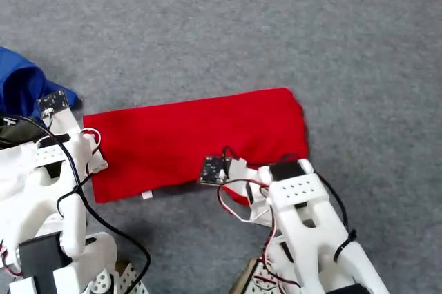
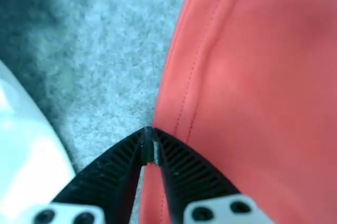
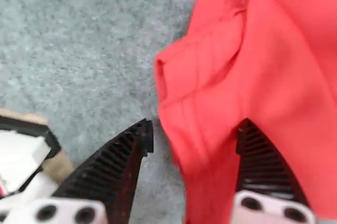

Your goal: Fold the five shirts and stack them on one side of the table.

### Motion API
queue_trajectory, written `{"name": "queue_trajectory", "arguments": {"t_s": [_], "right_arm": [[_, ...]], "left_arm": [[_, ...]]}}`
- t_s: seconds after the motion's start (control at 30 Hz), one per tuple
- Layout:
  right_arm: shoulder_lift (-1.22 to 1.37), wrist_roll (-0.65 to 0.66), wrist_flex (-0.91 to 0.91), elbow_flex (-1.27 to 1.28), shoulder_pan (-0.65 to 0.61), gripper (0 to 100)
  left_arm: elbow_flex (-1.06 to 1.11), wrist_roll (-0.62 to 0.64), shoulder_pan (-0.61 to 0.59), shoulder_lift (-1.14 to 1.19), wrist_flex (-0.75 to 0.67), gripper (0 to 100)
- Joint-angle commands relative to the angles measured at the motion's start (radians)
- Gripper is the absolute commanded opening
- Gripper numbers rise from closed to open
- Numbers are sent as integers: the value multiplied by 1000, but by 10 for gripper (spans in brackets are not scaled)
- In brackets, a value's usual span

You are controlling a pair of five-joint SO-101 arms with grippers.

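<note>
Red shirt (image 1: 200, 139) folded into a long band; blue shirt (image 1: 21, 87) bunched up.
The red shirt lies flat, its long edges roughly straight, and spans from the left gripper (image 2: 149, 145) to the right gripper (image 3: 195, 129). Its stitched hem runs up to the left gripper's closed tips. Its rumpled, creased corner lies between the right gripper's spread fingers. The blue shirt sits in a crumpled heap just beyond the left gripper, apart from the red one.

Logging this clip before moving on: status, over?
Left hand shut at end of red shirt. Right hand open, straddling its near edge. Shirt folded into a strip. Blue shirt off to the side, clear.
</note>
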Motion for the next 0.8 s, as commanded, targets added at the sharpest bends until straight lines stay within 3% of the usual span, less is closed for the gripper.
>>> {"name": "queue_trajectory", "arguments": {"t_s": [0.0, 0.23, 0.5, 0.6, 0.77], "right_arm": [[36, -8, -118, 48, -10, 264], [90, -9, -129, 25, -8, 243], [94, -9, -130, 15, -8, 2], [94, -15, -129, -5, -7, 2], [94, -11, 28, -173, -7, 2]], "left_arm": [[-3, -3, -14, -27, -14, 19], [-3, -3, -14, -27, -12, 20], [-3, -3, -14, -27, -11, 20], [-3, -3, -14, -27, -12, 20], [-3, -3, -14, -27, -14, 20]]}}
